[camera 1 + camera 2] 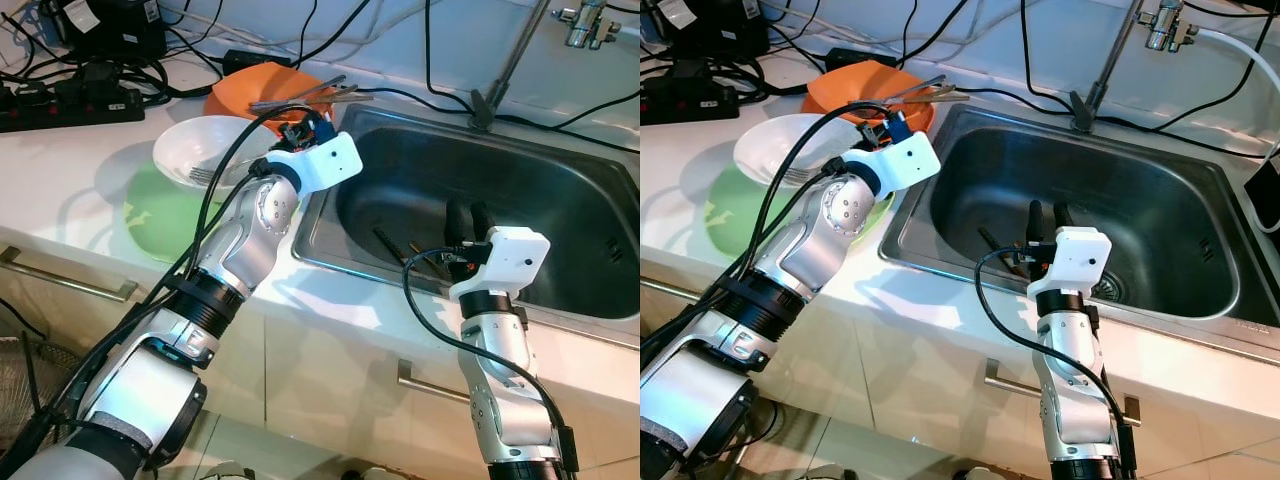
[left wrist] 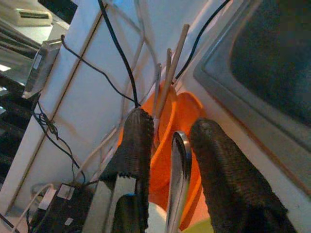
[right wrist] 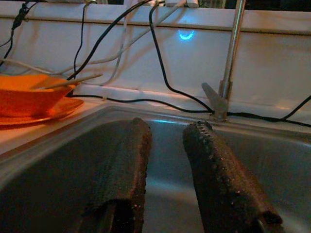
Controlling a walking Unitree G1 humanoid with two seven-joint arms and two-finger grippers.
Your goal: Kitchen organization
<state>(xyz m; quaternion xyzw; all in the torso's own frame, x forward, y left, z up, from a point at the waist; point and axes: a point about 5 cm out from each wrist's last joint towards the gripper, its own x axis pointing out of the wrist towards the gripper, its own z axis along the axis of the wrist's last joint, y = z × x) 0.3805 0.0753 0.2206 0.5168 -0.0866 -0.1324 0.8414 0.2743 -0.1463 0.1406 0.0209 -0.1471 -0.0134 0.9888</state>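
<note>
Steel fork (image 2: 178, 184) between left end effector (image 2: 170, 145) fingers — over orange bowl (image 2: 167, 116).

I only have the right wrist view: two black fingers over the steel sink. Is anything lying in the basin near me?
Observer: Yes. Dark chopsticks lie on the floor of the steel sink, just left of your open right tool.
Operator: Where's the left tool?
Observer: The left tool is at the near rim of the orange bowl.
Operator: Any other dishes on the counter?
Observer: A white bowl sits on a green plate, left of the sink.
</note>
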